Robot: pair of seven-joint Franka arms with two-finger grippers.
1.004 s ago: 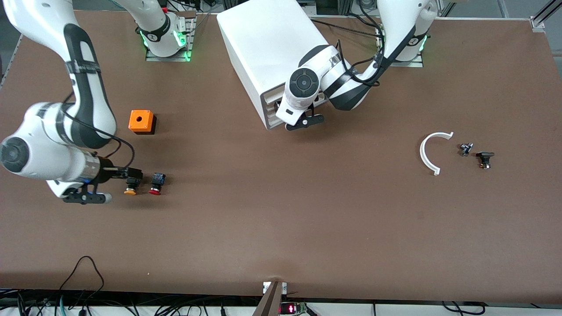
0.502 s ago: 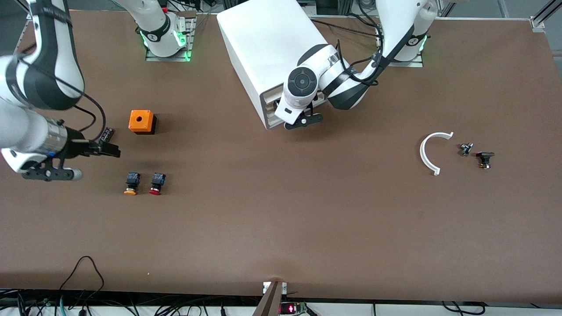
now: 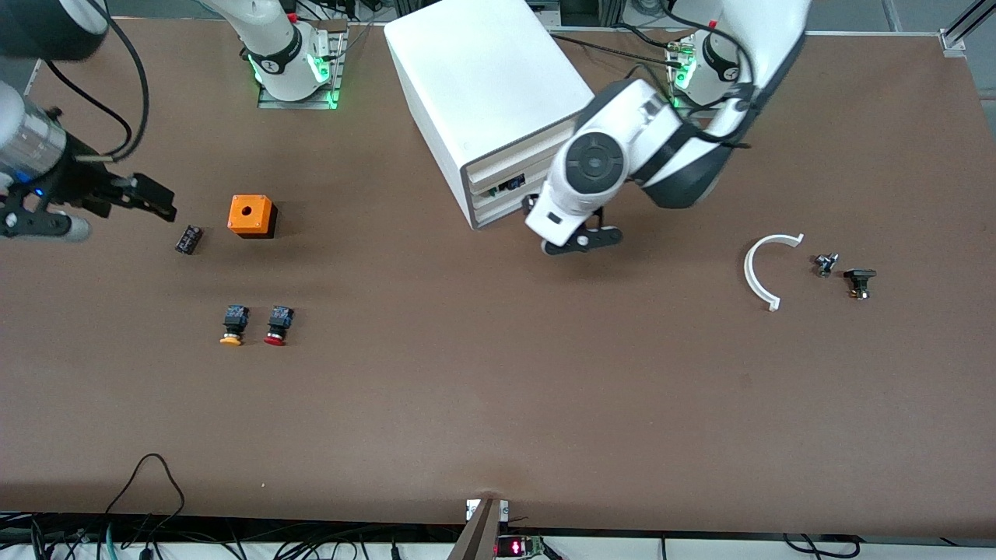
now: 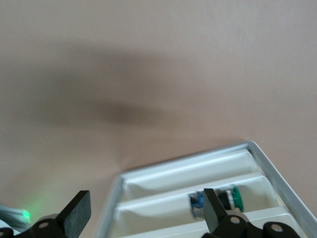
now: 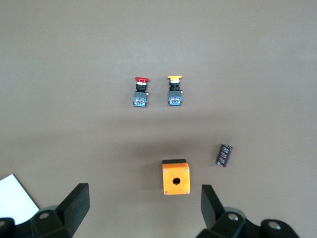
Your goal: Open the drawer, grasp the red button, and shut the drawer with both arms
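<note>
Left hand (image 3: 572,233) open, empty, in front of cabinet (image 3: 486,85); drawer (image 3: 510,187) looks nearly shut. Right hand (image 3: 148,198) open, empty, over counter (image 3: 498,389) near orange box (image 3: 250,215). Red button (image 3: 275,325) on counter beside orange-capped button (image 3: 232,325). Advice: hook drawer cutout squarely, pull straight.

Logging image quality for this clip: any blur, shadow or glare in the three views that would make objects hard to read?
Front view: even light, no glare, soft shadows; red button crisp. Left wrist view: soft and smeared, a broad dark shadow on the table over the drawer; left gripper open. Right wrist view: sharp, faint shadow band above the orange box; right gripper open.
</note>
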